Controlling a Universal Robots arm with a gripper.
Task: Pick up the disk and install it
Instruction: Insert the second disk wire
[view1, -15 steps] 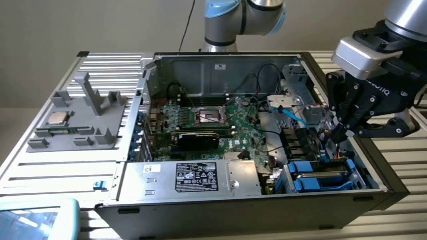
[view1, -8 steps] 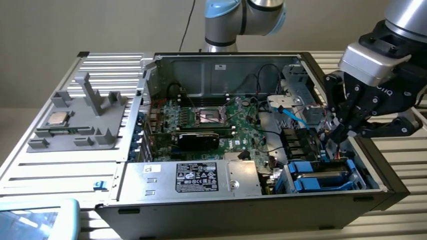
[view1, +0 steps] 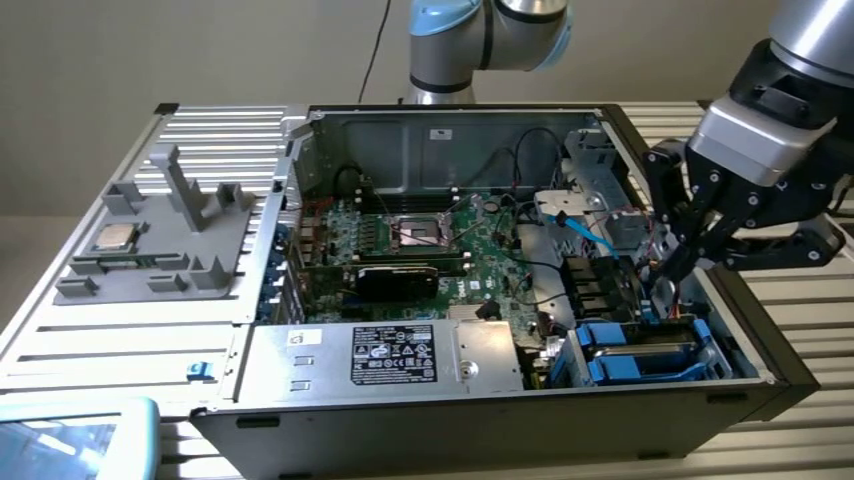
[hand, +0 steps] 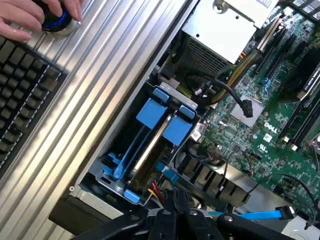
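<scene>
Below the claw: the disk (view1: 643, 352) (hand: 150, 145) sat seated on edge in its blue bay.
Claw (view1: 671, 268) (hand: 176, 220): clenched, grasping nothing, above the bay's rim.
Case wall (view1: 747, 330): close beside the claw.
Cables (hand: 225, 92): crowded toward the motherboard (view1: 427, 250).

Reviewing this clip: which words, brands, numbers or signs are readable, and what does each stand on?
"DELL": white print on the green motherboard, wrist view.
Black-and-white label on the silver box: too small to read.
White sticker on the case's back wall: unreadable.
</scene>
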